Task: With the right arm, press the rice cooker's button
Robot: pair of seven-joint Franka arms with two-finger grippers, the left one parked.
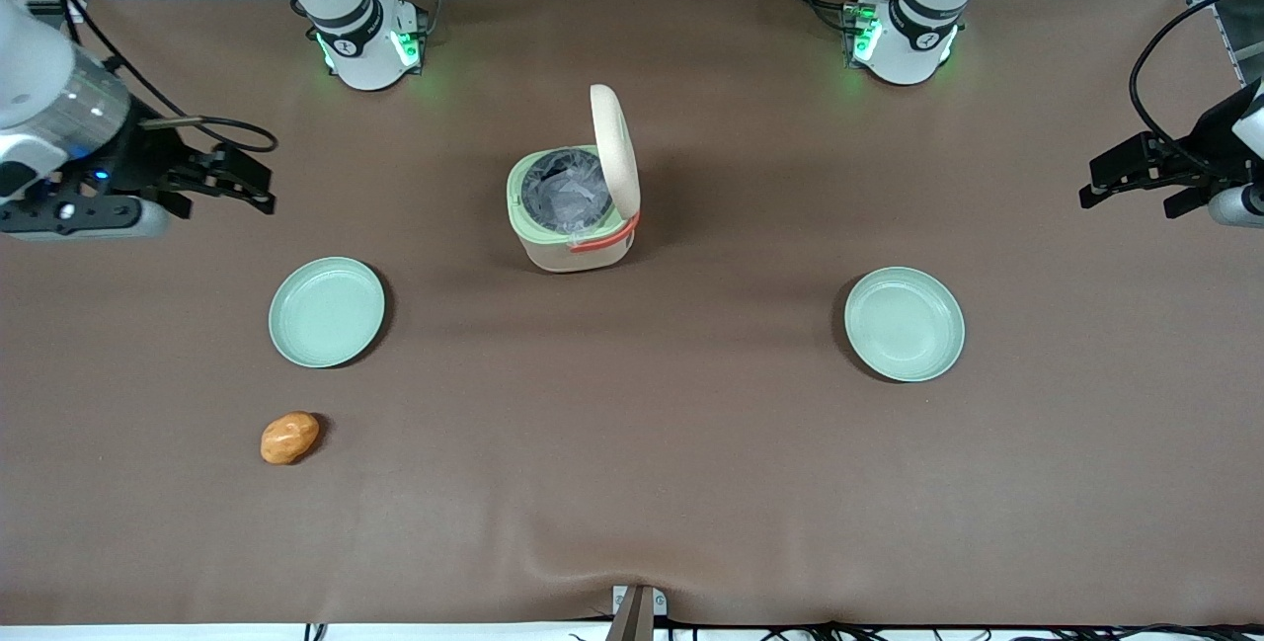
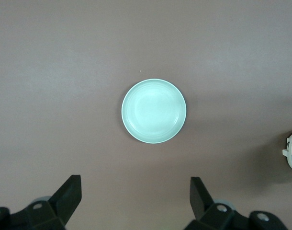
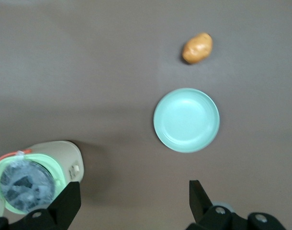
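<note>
The rice cooker [image 1: 571, 216] stands mid-table, its cream lid [image 1: 614, 152] swung up and the grey-lined pot open. In the right wrist view the cooker [image 3: 38, 175] shows a small pale rounded patch, the button [image 3: 75, 168], on its wall just under the green rim. The button does not show in the front view. The right arm's black gripper [image 1: 259, 189] hangs above the table toward the working arm's end, well apart from the cooker. Its fingers are open and empty, as the right wrist view [image 3: 134, 190] also shows.
A pale green plate [image 1: 327, 312] [image 3: 186, 120] lies nearer the front camera than the gripper. An orange potato [image 1: 289, 438] [image 3: 197, 48] lies nearer still. A second green plate [image 1: 905, 324] [image 2: 154, 111] lies toward the parked arm's end.
</note>
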